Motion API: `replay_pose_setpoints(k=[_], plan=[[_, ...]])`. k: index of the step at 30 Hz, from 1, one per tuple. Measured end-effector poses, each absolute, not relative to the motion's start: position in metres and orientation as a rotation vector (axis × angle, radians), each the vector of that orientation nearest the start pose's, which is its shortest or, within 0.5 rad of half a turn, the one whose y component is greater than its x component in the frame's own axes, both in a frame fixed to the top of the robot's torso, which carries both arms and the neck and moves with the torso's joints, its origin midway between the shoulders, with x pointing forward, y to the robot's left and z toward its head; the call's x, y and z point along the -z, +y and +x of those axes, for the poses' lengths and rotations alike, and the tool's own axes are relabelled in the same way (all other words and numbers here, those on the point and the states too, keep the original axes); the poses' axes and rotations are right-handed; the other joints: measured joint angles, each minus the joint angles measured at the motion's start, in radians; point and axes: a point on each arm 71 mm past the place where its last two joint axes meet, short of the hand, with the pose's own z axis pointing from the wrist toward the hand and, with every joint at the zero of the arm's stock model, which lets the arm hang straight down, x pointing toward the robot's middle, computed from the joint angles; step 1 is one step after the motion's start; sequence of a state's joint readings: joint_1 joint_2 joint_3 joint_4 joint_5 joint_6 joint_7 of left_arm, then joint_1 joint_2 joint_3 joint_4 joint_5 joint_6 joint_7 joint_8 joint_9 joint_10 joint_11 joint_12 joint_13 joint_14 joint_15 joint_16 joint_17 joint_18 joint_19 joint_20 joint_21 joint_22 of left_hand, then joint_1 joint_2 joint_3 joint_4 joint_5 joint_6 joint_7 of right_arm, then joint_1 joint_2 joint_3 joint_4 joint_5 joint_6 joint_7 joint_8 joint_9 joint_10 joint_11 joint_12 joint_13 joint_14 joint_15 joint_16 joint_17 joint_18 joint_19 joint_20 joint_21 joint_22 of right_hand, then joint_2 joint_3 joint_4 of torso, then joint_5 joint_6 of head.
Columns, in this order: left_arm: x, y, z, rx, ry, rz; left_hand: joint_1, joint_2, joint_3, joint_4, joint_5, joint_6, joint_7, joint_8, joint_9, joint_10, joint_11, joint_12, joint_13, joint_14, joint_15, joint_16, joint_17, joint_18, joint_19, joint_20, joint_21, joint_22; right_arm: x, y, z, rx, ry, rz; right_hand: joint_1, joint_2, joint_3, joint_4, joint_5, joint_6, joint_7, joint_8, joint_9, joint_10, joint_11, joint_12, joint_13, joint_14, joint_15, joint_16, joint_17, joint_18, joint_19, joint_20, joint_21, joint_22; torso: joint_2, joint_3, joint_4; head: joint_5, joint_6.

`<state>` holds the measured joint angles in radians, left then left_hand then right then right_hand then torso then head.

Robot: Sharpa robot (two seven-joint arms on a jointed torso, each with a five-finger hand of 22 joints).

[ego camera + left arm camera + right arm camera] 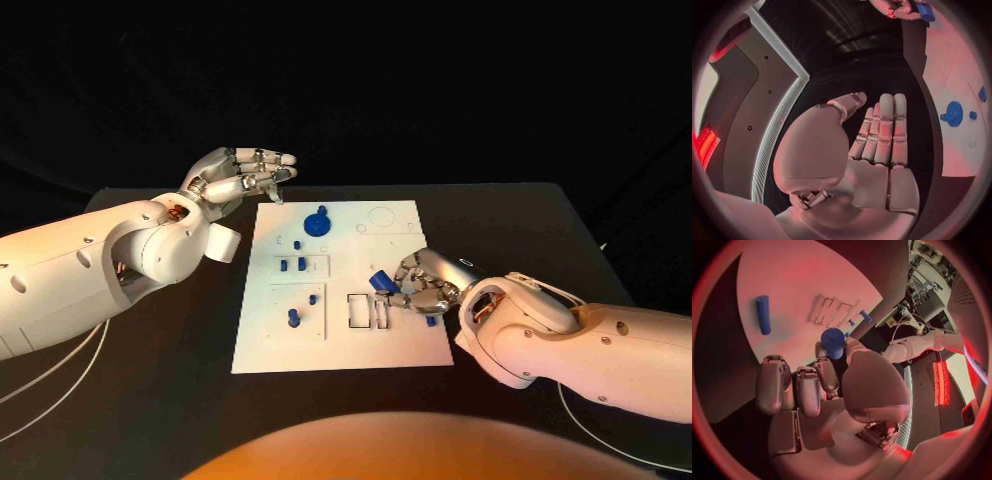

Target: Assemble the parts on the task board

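The left hand (238,175), silver and many-fingered, hangs above the black table (173,400) just off the 10 o'clock corner of the task board (411,350), a flat white rectangular plate. It holds nothing; in the left wrist view its fingers (882,130) lie straight and side by side, released.

On the board, a round blue gear-shaped part (317,220) stands toward 12 o'clock, with a small blue peg (297,244) just below it. Two short blue pieces (293,265) sit in an outlined box left of centre. Lower, toward 8 o'clock, another small blue piece (293,317) lies inside a second outline, with a tiny blue stud (312,298) near it.

Right of centre are two narrow black-edged slots (366,310). Directly beside them, at about 3 o'clock on the board, the right hand (423,285) is held well above the plate and pinches a stubby blue cylindrical part (384,282) between thumb and fingertips; the right wrist view shows its round blue end (833,341) clasped there. A long blue rod-shaped part (763,314) lies on the white plate beyond that hand, well apart from it.
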<state>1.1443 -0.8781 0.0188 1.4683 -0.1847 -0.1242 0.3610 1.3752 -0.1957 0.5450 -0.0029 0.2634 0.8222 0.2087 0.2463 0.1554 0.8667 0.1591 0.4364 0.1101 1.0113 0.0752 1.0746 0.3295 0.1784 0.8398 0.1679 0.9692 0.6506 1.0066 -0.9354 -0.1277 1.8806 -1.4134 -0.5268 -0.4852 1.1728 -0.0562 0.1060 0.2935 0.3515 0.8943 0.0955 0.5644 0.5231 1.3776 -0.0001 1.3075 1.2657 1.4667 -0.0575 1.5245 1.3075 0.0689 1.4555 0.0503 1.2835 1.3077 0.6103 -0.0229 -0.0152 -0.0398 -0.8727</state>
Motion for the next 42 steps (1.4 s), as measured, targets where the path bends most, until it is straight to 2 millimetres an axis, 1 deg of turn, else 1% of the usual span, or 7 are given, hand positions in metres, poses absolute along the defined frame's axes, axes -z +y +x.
replay_pose_setpoints(k=[9,22,23,31,35,38,42], plan=[[0.187,0.229,0.491,1.593,1.537,-0.939,0.0,0.0,0.0,0.0,0.0,0.0,0.0,0.0,0.0,0.0,0.0,0.0,0.0,0.0,0.0,0.0,0.0,0.0,0.0,0.0,0.0,0.0,0.265,-0.149,0.366,-0.671,1.959,0.164,-0.038,0.023,-0.012,0.001,-0.032,0.008,0.006,0.0,0.014,0.018,-0.003,0.013,0.021,0.0,0.0,0.0,0.0,0.0,0.0,0.0,0.0,0.0,0.001,-0.0012,0.0001,0.006,0.0],[0.187,0.229,0.491,1.593,1.537,-0.939,0.0,0.0,0.0,0.0,0.0,0.0,0.0,0.0,0.0,0.0,0.0,0.0,0.0,0.0,0.0,0.0,0.0,0.0,0.0,0.0,0.0,0.0,0.274,-0.142,0.369,-0.659,2.038,0.125,-0.095,0.036,-0.034,0.001,-0.038,0.034,-0.012,0.0,0.021,0.039,-0.01,0.032,0.043,0.0,-0.007,0.0,0.0,0.0,0.004,-0.004,0.0,0.0,0.001,-0.0018,-0.001,0.01,0.0],[0.187,0.229,0.491,1.593,1.537,-0.939,0.0,0.0,0.0,0.0,0.0,0.0,0.0,0.0,0.0,0.0,0.0,0.0,0.0,0.0,0.0,0.0,0.0,0.0,0.0,0.0,0.0,0.0,0.275,-0.142,0.369,-0.657,2.04,0.123,-0.099,0.038,-0.037,0.001,-0.042,0.045,-0.023,0.0,0.022,0.041,-0.012,0.032,0.043,0.0,-0.007,0.0,0.0,0.0,0.004,-0.004,0.0,0.0,0.001,-0.0018,-0.0011,0.011,0.0],[0.186,0.229,0.491,1.593,1.537,-0.939,0.0,0.0,0.0,0.0,0.0,0.0,0.0,0.0,0.0,0.0,0.0,0.0,0.0,0.0,0.0,0.0,0.0,0.0,0.0,0.0,0.0,0.0,0.277,-0.139,0.371,-0.649,2.053,0.107,-0.122,0.05,-0.055,-0.001,-0.085,0.064,-0.038,-0.001,0.031,0.045,-0.016,0.038,0.042,-0.004,-0.011,0.0,0.0,0.0,0.007,-0.007,0.0,0.0,0.002,-0.0007,-0.0017,0.013,0.0],[0.186,0.229,0.491,1.593,1.538,-0.939,0.0,0.0,0.0,0.0,0.0,0.0,0.0,0.0,0.0,0.0,0.0,0.0,0.0,0.0,0.0,0.0,0.0,0.0,0.0,0.0,0.0,0.0,0.278,-0.138,0.373,-0.643,2.053,0.102,-0.147,0.061,-0.09,0.001,-0.14,0.073,-0.048,-0.001,0.042,0.045,-0.016,0.038,0.042,-0.004,-0.011,0.0,0.0,0.0,0.007,-0.007,0.0,0.0,0.002,-0.0007,-0.0017,0.013,0.0],[0.186,0.229,0.491,1.593,1.538,-0.94,0.0,0.0,0.0,0.0,0.0,0.0,0.0,0.0,0.0,0.0,0.0,0.0,0.0,0.0,0.0,0.0,0.0,0.0,0.0,0.0,0.0,0.0,0.279,-0.137,0.374,-0.638,2.05,0.098,-0.176,0.064,-0.117,0.001,-0.168,0.071,-0.046,0.001,0.048,0.045,-0.016,0.038,0.042,-0.004,-0.011,0.0,0.0,0.0,0.007,-0.007,0.0,0.0,0.002,-0.0007,-0.0017,0.012,0.0],[0.186,0.229,0.491,1.593,1.538,-0.94,0.0,0.0,0.0,0.0,0.0,0.0,0.0,0.0,0.0,0.0,0.0,0.0,0.0,0.0,0.0,0.0,0.0,0.0,0.0,0.0,0.0,0.0,0.28,-0.135,0.376,-0.632,2.044,0.09,-0.226,0.075,-0.185,0.002,-0.24,0.067,-0.043,0.001,0.057,0.045,-0.016,0.026,0.042,-0.004,-0.011,0.0,0.0,0.0,0.003,-0.011,-0.014,0.0,0.002,-0.0007,-0.0017,0.012,0.0]])
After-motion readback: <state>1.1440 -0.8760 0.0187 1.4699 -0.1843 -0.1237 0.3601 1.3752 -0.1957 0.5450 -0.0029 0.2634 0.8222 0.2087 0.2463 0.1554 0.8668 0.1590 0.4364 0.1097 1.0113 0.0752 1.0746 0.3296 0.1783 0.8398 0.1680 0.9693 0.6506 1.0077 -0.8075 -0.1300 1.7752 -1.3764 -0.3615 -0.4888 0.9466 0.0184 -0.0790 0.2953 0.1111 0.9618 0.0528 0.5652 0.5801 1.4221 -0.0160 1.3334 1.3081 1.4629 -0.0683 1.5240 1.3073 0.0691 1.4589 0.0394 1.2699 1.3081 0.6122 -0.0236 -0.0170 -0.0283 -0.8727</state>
